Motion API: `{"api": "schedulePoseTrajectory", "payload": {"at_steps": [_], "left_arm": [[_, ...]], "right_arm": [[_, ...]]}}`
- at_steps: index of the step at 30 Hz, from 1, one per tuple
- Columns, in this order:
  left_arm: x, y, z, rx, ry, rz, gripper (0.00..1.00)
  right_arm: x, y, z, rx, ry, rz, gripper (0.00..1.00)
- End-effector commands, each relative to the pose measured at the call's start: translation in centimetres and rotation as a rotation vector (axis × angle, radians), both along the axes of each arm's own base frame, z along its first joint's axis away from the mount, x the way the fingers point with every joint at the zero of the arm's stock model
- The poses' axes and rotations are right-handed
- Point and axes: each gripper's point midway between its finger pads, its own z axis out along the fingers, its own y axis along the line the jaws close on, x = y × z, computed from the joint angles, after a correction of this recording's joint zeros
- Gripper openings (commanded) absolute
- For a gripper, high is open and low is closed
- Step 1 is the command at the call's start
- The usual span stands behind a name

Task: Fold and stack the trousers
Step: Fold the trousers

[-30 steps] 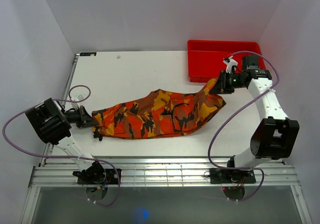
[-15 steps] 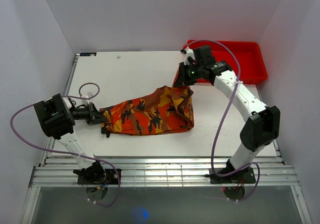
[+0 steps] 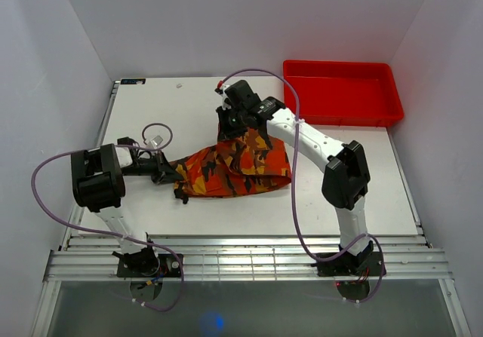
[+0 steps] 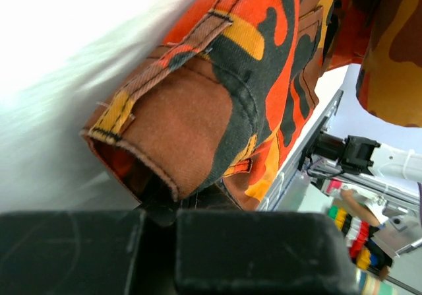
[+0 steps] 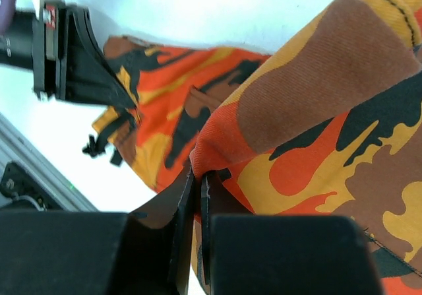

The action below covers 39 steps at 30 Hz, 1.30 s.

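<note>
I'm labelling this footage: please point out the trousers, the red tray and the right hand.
trousers (image 3: 235, 174): top view, middle of the cloth.
red tray (image 3: 339, 96): top view, bare floor.
right hand (image 3: 229, 132): top view, between fingertips.

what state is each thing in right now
trousers, half folded, one end raised, the rest lying flat
left hand, shut on the trousers' left end, low
right hand, shut on the raised end of the trousers
tray, upright, empty
</note>
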Motion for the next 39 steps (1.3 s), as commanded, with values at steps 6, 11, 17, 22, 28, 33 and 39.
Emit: {"api": "schedulePoseTrajectory", "payload": {"at_steps": [6, 11, 17, 22, 28, 33, 39], "left_arm": [[2.2, -3.0, 0.9, 0.036, -0.087, 0.04, 0.0], [2.0, -3.8, 0.3, 0.029, -0.062, 0.031, 0.0], [1.8, -3.7, -0.4, 0.036, -0.058, 0.036, 0.0], [1.7, -3.7, -0.6, 0.041, -0.053, 0.04, 0.0], [1.6, -3.7, -0.8, 0.041, -0.053, 0.04, 0.0], [1.4, -3.7, -1.1, 0.043, -0.047, 0.04, 0.0], [1.1, -3.7, -1.5, 0.046, -0.038, 0.038, 0.0]], "right_arm": [[1.3, 3.5, 1.7, 0.056, -0.057, -0.072, 0.08], [-0.4, 5.3, 0.4, 0.04, -0.054, -0.027, 0.08], [-1.7, 6.3, -1.8, 0.016, -0.022, 0.003, 0.08], [-3.4, 6.5, -4.3, -0.017, 0.028, 0.023, 0.08], [-4.1, 8.0, -4.3, 0.015, 0.054, 0.042, 0.08], [-4.8, 9.3, -4.3, 0.035, 0.069, 0.06, 0.08], [-6.1, 10.1, -5.4, 0.025, 0.094, 0.077, 0.08]]}}
